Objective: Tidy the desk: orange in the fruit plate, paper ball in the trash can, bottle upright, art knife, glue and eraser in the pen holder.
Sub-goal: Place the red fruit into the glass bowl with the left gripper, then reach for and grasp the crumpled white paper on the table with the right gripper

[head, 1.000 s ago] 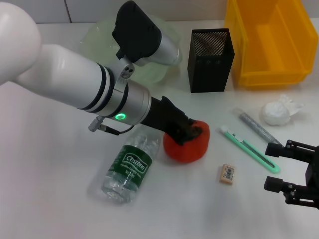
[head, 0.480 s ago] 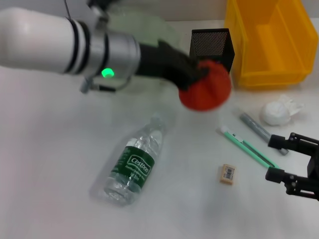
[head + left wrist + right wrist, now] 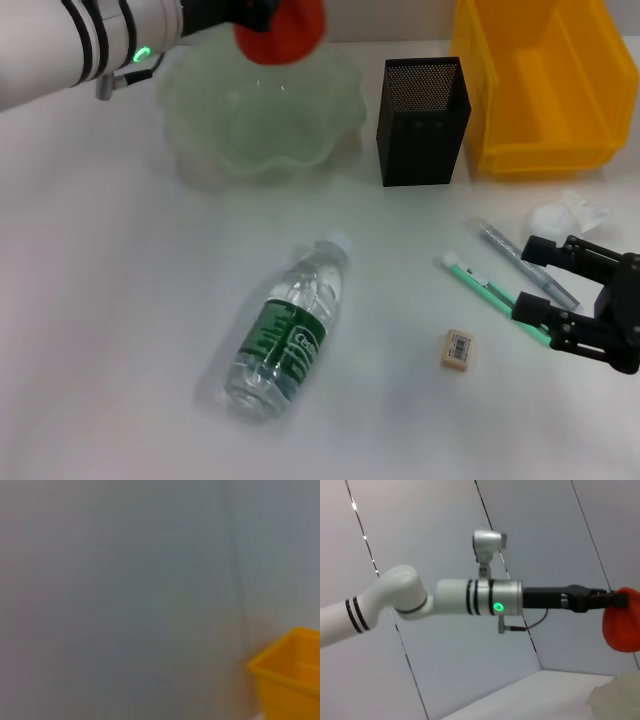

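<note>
Hidden: the left gripper (image 3: 600,599) is mostly cut off in the head view.
Orange (image 3: 281,28): it is held tight, above the fruit plate (image 3: 200,100) by the far edge.
Changed: the orange was lower, nearer the pen holder (image 3: 422,122).
Right gripper (image 3: 545,285): spread wide at the right edge.
Room: the bottle (image 3: 285,330) is lying mid-table.

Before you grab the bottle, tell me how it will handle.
The bottle lies on its side on the table, so a nudge would probably roll it. Its clear plastic looks smooth, perhaps slippery. It seems thin-walled and may dent under a hard squeeze.
</note>
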`<control>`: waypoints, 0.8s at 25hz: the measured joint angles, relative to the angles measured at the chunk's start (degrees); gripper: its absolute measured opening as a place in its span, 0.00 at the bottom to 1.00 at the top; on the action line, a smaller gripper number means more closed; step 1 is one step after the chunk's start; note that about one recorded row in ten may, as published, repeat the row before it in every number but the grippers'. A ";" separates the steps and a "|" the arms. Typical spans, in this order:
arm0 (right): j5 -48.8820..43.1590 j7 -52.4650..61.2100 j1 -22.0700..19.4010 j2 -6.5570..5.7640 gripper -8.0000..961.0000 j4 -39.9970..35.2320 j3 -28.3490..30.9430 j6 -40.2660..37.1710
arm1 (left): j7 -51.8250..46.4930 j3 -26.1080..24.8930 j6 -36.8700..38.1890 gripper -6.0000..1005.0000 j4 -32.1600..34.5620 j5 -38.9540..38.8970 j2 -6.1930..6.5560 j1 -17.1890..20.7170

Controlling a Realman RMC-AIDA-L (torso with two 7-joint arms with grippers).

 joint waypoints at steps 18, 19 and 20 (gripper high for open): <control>1.88 0.37 1.13 0.58 0.77 1.80 1.76 1.36 | 10.12 -4.33 12.20 0.73 2.05 -17.98 0.55 6.32; 2.59 0.64 0.89 0.38 0.77 1.67 2.56 1.12 | 10.12 -4.33 12.20 0.75 2.05 -17.98 0.55 6.32; 4.19 1.89 0.42 -0.19 0.77 1.11 4.24 0.82 | 17.56 -7.95 24.03 0.76 2.58 -23.93 0.54 8.19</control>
